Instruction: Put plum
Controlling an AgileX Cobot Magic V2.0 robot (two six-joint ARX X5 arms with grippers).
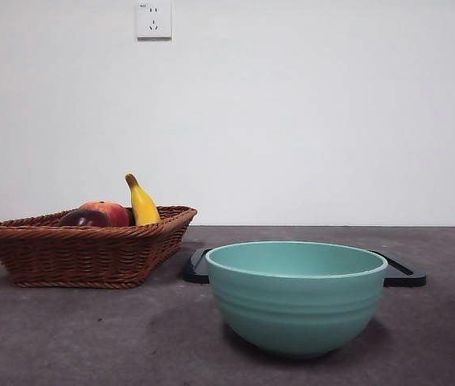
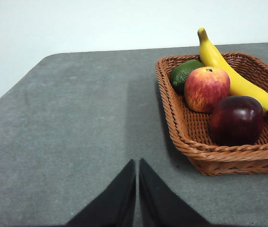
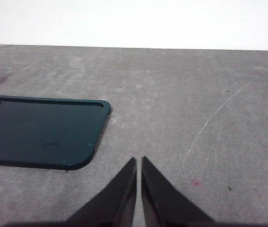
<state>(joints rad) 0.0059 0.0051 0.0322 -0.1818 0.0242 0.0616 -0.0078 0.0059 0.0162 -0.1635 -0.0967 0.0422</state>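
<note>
While both grippers sit closed, plum [image 2: 236, 119] lies w/ fruit in basket [image 2: 205, 151].

1. Your desk [image 1: 67, 338] is a grey, matte, lightly scuffed surface.
2. A wicker basket [image 1: 83, 256] sits on it, left in the front view.
3. A teal bowl [image 1: 296, 296] stands near the front.
4. A flat black tray [image 3: 39, 130] lies just behind the bowl.

A plain white wall [image 1: 308, 112] stands behind the grey table [image 1: 91, 338], whose top looks scuffed and perhaps lightly scratched. A white wall socket [image 1: 153, 18] sits high on the wall. Light is soft and even.
</note>
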